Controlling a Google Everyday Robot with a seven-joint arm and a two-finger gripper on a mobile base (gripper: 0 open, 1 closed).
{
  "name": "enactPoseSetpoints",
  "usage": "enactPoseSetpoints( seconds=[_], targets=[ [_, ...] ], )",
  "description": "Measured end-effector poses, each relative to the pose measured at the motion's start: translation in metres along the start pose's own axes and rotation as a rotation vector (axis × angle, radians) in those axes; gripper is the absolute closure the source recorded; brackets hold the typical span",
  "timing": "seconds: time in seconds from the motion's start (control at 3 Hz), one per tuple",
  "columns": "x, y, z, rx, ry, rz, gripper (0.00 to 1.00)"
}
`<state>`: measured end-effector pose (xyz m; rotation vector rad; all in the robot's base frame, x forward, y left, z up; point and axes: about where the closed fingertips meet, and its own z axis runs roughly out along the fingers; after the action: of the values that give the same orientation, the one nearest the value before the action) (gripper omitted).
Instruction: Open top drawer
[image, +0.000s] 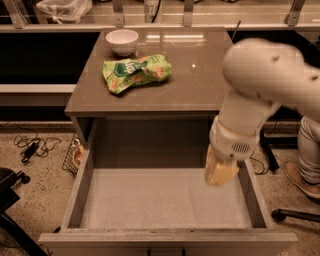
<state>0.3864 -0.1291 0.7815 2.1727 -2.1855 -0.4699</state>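
The top drawer (165, 235) stands pulled far out toward me below the brown counter, its deep plain grey inside bare. Its front panel runs along the bottom edge of the view, and a bit of the dark handle (165, 251) shows at the bottom middle. My gripper (221, 171) hangs from the white arm (260, 80) over the right part of the drawer's inside, lifted clear of the front panel. It touches nothing that I can see.
On the counter top (200, 85) lie a green snack bag (136, 73) and a white bowl (122, 40). Cables (32, 146) and a chair base (10, 200) lie on the floor at left. A person's leg and shoe (306, 165) stand at right.
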Motion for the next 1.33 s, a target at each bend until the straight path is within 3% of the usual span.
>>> enactPoseSetpoints(
  seconds=[0.33,0.67,1.0,1.33],
  targets=[
    [-0.001,-0.025,-0.060,0.073,0.097,0.024,1.00],
    [0.032,-0.028,-0.100,0.184,0.076,0.094,1.00],
    [0.082,-0.027,-0.129,0.381,-0.003,0.194,1.00],
    [0.117,-0.038,-0.159,0.571,-0.093,0.212,1.00]
  ],
)
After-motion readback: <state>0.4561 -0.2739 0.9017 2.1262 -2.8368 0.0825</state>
